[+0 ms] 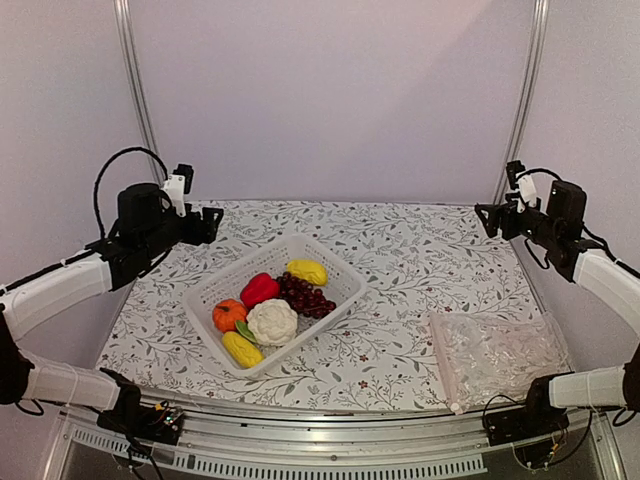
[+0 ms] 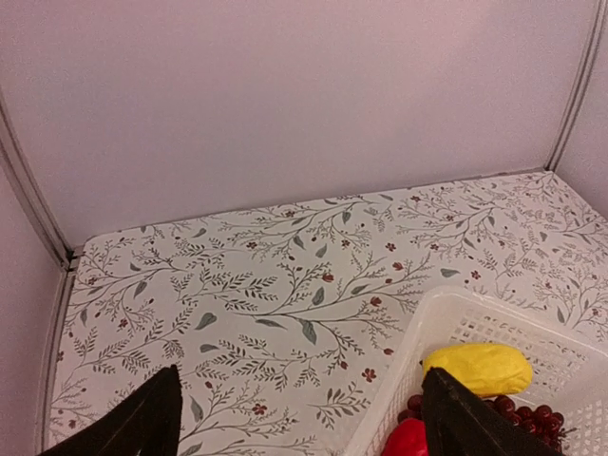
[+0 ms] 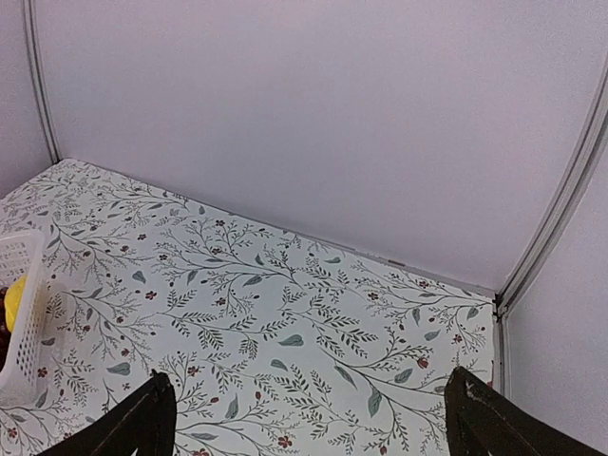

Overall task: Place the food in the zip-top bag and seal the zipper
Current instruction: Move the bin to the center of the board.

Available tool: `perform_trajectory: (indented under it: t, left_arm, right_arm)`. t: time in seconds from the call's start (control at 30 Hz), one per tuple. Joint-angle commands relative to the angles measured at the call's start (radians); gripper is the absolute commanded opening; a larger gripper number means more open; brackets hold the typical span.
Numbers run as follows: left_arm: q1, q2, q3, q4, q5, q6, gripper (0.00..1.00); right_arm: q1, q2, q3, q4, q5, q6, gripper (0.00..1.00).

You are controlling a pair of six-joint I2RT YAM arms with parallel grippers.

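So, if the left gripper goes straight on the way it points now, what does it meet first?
The left gripper would probably meet the back wall, above the table; depth is unclear.

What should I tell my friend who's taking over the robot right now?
Left claw: open, empty, raised at the table's left.
Right claw: open, empty, raised at the right.
White basket holds everything to pack: red pepper, orange tomato, cauliflower, grapes, lemon, corn.
Zip-top bag lies flat at near right, empty, zipper along its left edge.
Done: nothing yet. Left: move each piece into the bag, then seal the zipper.
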Motion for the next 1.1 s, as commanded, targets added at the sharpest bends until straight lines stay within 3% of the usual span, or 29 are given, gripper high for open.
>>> perform_trajectory:
  t: [0.0, 0.2, 0.5, 0.73, 0.83, 1.07]
  left_arm:
    - [-0.024, 0.019, -0.022, 0.049, 0.175, 0.049, 0.83]
    - [-0.156, 0.081, 0.042, -0.069, 0.303, 0.143, 0.7]
    - [-0.419, 0.268, 0.237, -0.415, 0.212, 0.137, 0.58]
    - [-0.503, 0.379, 0.358, -0.562, 0.157, 0.033, 0.58]
    - [-0.515, 0.44, 0.414, -0.641, 0.226, 0.016, 0.58]
    - [-0.614, 0.51, 0.446, -0.739, 0.223, -0.016, 0.59]
  right_arm:
    - [-0.012, 0.007, -0.037, 0.032, -0.021, -0.041, 0.98]
    - [-0.016, 0.002, -0.052, -0.039, -0.192, -0.195, 0.97]
    - [-0.019, 0.01, -0.042, -0.122, -0.326, -0.299, 0.9]
    - [-0.018, 0.022, -0.031, -0.176, -0.375, -0.335, 0.87]
    - [-0.017, 0.043, -0.01, -0.207, -0.388, -0.347, 0.86]
    - [-0.015, 0.044, 0.002, -0.234, -0.395, -0.366, 0.85]
